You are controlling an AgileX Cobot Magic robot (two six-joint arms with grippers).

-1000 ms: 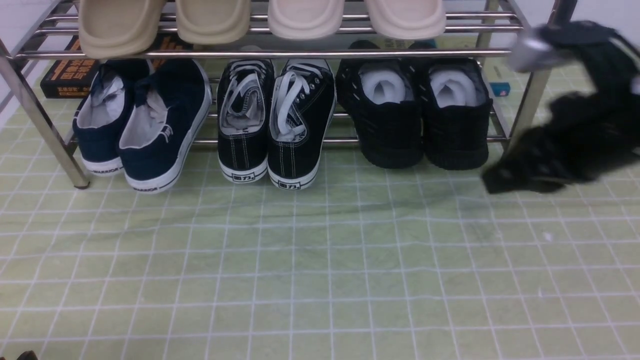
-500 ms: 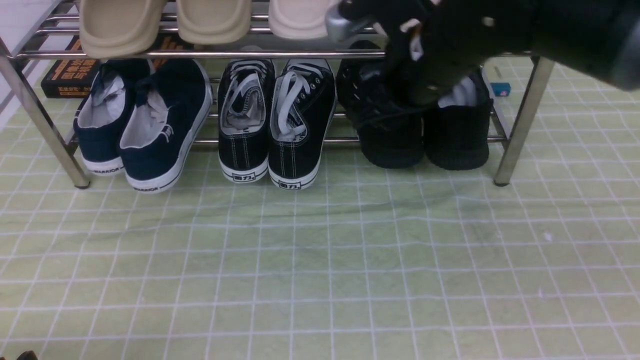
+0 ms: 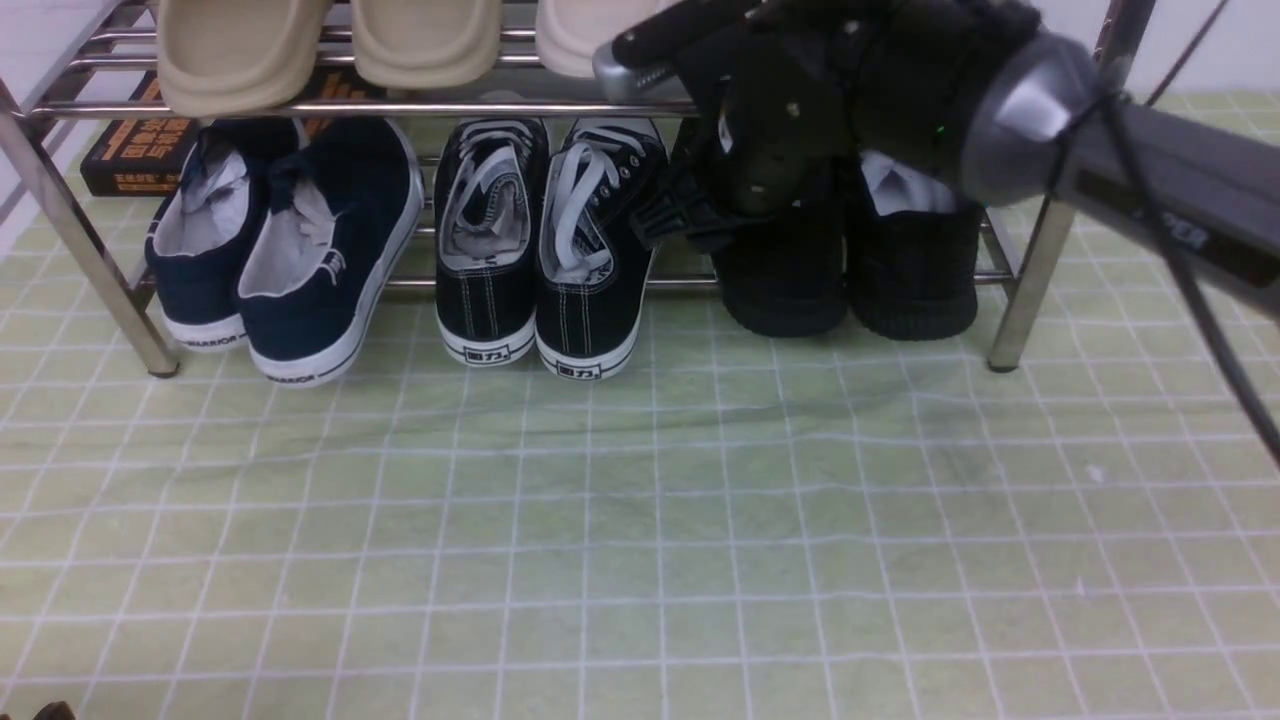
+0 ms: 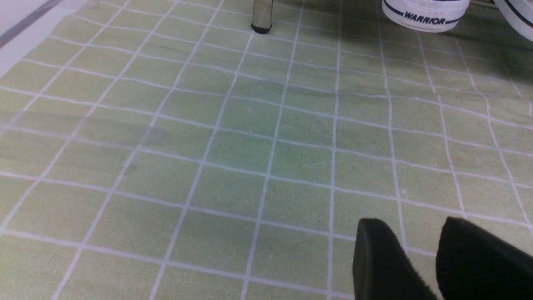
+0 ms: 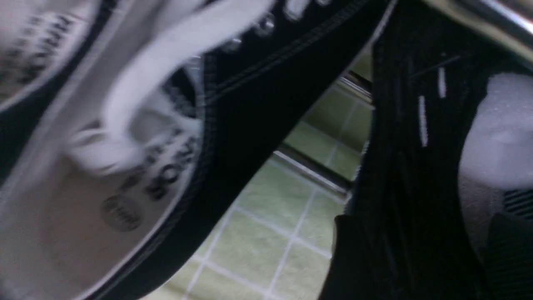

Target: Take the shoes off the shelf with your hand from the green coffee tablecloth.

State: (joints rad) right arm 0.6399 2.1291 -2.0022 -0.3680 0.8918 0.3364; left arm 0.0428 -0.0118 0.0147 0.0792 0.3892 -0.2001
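Note:
The shoes, a black knit pair, stand at the right end of the shelf's [image 3: 1012, 290] lower tier; the left shoe [image 3: 785, 290] and the right shoe [image 3: 915, 280] show their heels. The hand, my right gripper [image 3: 715, 205], reaches in from the right over the left shoe. In the right wrist view the right gripper [image 5: 424, 218] is open, its fingers either side of that shoe's [image 5: 399, 137] side wall, with one finger by the white paper stuffing [image 5: 499, 125]. The left gripper [image 4: 410, 233] hovers open and empty over the green coffee tablecloth [image 4: 233, 146].
Black canvas sneakers with white laces [image 3: 545, 250] stand right beside the left knit shoe. A navy pair [image 3: 290, 240] sits further left. Beige slippers [image 3: 240, 50] lie on the top tier. A dark box [image 3: 130, 150] lies behind the shelf.
My right arm swung in from the far right, up over the shelf's right end, and down onto the left knit shoe. Its jaws opened on the way.

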